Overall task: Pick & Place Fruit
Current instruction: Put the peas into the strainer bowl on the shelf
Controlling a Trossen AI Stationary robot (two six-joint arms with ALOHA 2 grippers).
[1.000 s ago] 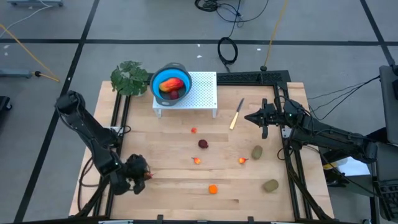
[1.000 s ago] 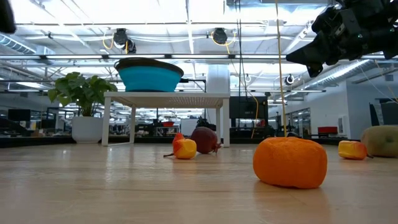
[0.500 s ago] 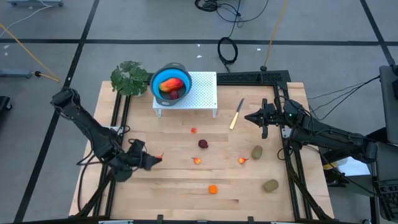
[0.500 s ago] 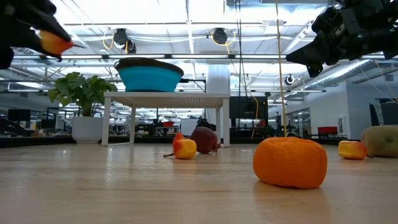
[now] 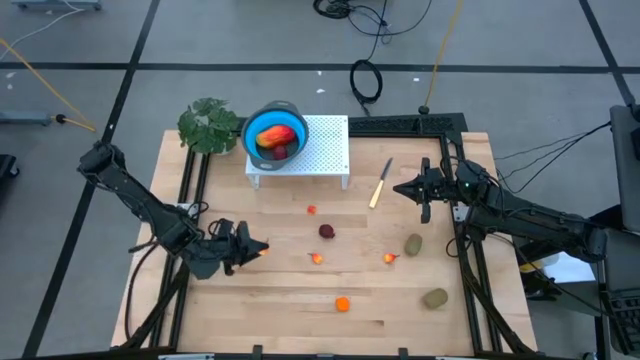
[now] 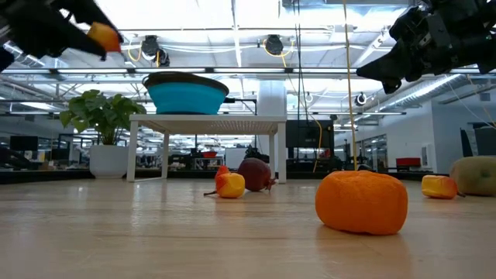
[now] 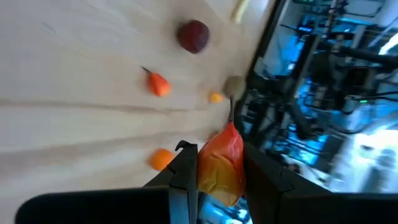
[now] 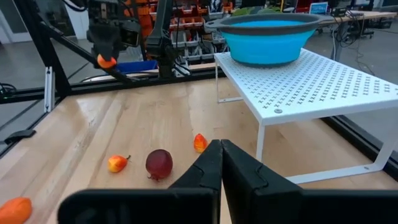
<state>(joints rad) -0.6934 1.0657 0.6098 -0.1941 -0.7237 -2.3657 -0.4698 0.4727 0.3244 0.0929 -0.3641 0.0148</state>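
Left gripper [image 5: 252, 249] is pinching a small orange-red fruit [image 7: 222, 164] above the table's [image 5: 290, 310] left-front part, well short of the bowl [image 5: 274, 131]. Judging from this, it should be rising above the rack [image 5: 326, 148] before crossing over the rim, gripping firmly. The bowl is sitting on the rack, holding a red-orange piece and a dark ball. Right gripper [image 5: 401, 188] is waiting near the knife [image 5: 380, 183], fingers pressed together.

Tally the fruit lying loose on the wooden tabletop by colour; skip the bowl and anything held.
orange-red bits: 3
dark red ball: 1
orange ball: 1
olive-brown ovals: 2
Total: 7
Skipped: orange-red piece in the jaws of the left gripper; the right gripper waits near the table's right edge.
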